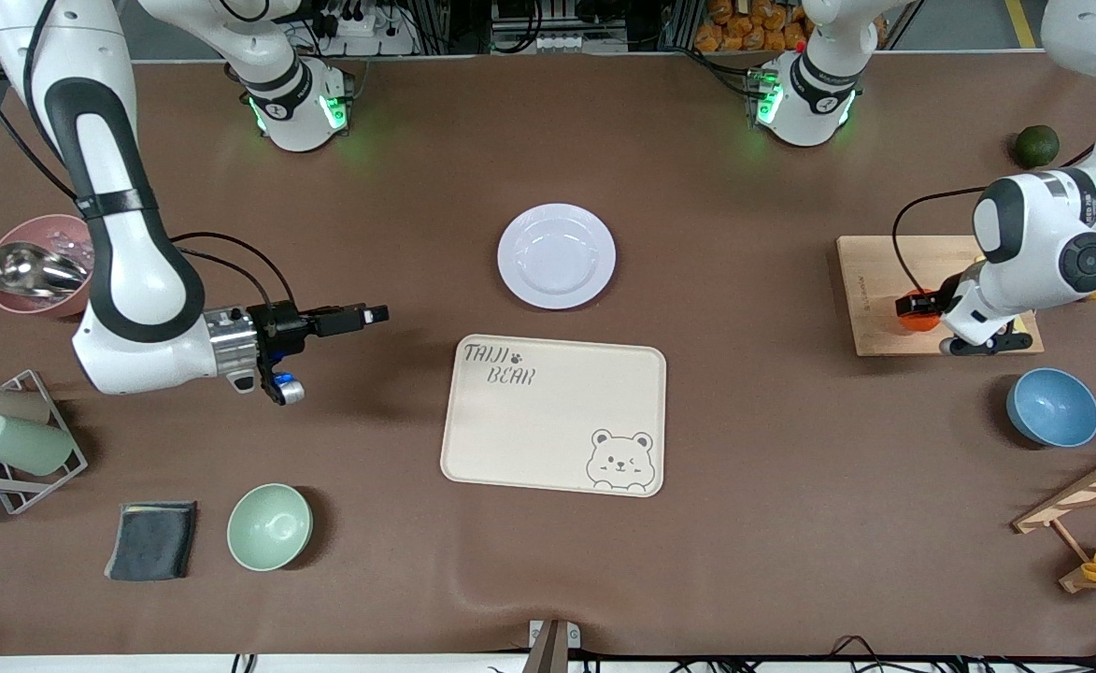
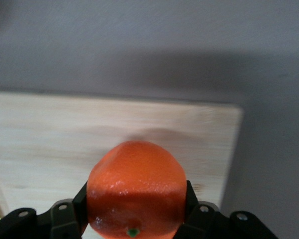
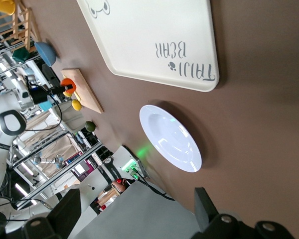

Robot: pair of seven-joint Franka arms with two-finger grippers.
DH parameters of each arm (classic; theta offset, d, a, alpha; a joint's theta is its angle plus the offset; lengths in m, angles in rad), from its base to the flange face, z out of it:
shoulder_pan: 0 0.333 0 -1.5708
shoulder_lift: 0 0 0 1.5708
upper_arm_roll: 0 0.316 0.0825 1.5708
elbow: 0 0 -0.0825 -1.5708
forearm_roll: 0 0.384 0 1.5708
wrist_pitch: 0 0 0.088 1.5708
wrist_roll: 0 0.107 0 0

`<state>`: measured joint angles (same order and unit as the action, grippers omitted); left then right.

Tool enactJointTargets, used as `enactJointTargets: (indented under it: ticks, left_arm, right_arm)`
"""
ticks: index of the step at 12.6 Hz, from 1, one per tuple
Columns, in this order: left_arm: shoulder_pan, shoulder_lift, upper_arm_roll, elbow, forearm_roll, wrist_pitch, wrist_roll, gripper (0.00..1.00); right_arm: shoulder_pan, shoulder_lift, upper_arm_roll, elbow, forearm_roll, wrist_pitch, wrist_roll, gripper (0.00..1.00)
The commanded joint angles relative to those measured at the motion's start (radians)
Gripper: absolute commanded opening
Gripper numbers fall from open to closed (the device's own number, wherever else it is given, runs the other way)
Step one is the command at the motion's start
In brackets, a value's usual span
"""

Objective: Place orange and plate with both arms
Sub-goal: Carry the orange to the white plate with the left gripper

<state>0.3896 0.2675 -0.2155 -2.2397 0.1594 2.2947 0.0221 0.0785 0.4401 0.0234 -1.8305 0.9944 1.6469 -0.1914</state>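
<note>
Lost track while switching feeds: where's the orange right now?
The orange sits between the left end effector's fingers, over the wooden board at the left arm's end of the table.

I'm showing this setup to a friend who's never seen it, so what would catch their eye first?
Probably the bright orange, gripped in the left pincer over the wooden board at the left arm's end of the table. Next, the pale plate in the middle of the table, with the cream bear tray just nearer the front camera. The right pincer hangs open above bare table, waiting.
</note>
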Motion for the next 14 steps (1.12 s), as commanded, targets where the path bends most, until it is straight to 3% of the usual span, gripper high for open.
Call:
enactJointTargets:
  ticks: [1, 3, 6, 14]
  left_arm:
    - [0.000, -0.028, -0.146, 0.116, -0.037, -0.174, -0.030, 0.00]
    - [-0.009, -0.016, -0.258, 0.187, -0.116, -0.260, -0.138, 0.00]
    - [-0.101, 0.002, -0.387, 0.207, -0.127, -0.267, -0.461, 0.00]
    - [-0.532, 0.186, -0.393, 0.296, -0.129, -0.141, -1.071, 0.00]
  right_arm:
    - [0.015, -0.021, -0.005, -0.094, 0.035, 0.069, -0.173, 1.00]
    - [0.011, -0.021, -0.006, -0.153, 0.116, 0.080, -0.294, 1.00]
    - [0.023, -0.024, -0.007, -0.219, 0.211, 0.137, -0.362, 1.00]
    - [0.081, -0.006, -0.007, -0.268, 0.263, 0.238, -0.482, 1.00]
